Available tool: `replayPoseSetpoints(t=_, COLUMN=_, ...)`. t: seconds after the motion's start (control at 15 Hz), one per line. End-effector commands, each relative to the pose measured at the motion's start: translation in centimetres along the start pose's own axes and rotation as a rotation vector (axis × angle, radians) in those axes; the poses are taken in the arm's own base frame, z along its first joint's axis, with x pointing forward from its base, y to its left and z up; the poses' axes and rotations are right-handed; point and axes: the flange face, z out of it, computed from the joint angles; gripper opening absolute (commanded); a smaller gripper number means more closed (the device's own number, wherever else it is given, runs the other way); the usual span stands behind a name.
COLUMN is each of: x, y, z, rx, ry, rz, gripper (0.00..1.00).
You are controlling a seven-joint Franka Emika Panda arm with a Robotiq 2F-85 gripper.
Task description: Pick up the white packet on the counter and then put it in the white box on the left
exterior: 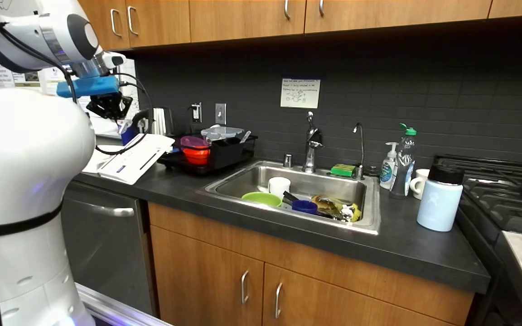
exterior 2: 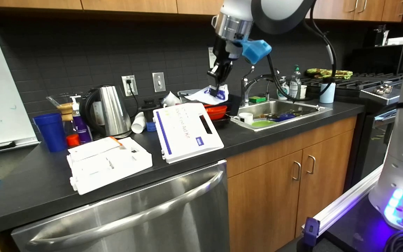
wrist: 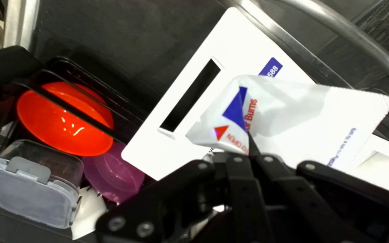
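The white packet, with blue and red print, hangs crumpled from my gripper (wrist: 251, 143) in the wrist view, its body (wrist: 295, 111) spread to the right. In an exterior view the packet (exterior 2: 201, 96) is in the air above the back edge of a white lid (exterior 2: 187, 131) marked First Aid Kit; the gripper (exterior 2: 215, 91) is shut on it, pointing down. The white box (exterior 2: 117, 177) appears to be the open half of this kit, lying flat on the counter left of the lid, with papers inside. The gripper also shows in an exterior view (exterior: 111, 108).
A dish rack with a red bowl (wrist: 62, 125), a purple bowl (wrist: 113, 172) and a lidded container (wrist: 29, 192) stands behind the lid. A kettle (exterior 2: 112, 112), blue cup (exterior 2: 51, 131) and purple bottle (exterior 2: 81, 124) stand behind the box. A sink (exterior: 373, 213) is farther along.
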Motion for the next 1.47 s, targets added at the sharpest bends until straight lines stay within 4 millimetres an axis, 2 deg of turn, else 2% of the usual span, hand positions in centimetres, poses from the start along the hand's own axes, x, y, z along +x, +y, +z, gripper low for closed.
replayPoseSetpoints(t=0.0, x=2.2, y=-2.5, z=0.0, rx=-0.002, ry=0.006, rz=-0.100, gripper=0.01)
replayPoseSetpoints(t=0.33, x=4.7, y=-7.3, z=0.6, rx=-0.018, ry=0.012, rz=-0.254, gripper=0.01)
replayPoseSetpoints(t=0.6, x=6.1, y=-10.3, z=1.6, rx=-0.035, ry=-0.001, rz=-0.362, gripper=0.01)
replayPoseSetpoints(t=1.07, x=8.7, y=-13.6, z=2.5, rx=-0.050, ry=-0.002, rz=-0.479, gripper=0.01)
replayPoseSetpoints(t=1.4, x=9.5, y=-16.5, z=2.9, rx=-0.041, ry=-0.011, rz=-0.540, gripper=0.01)
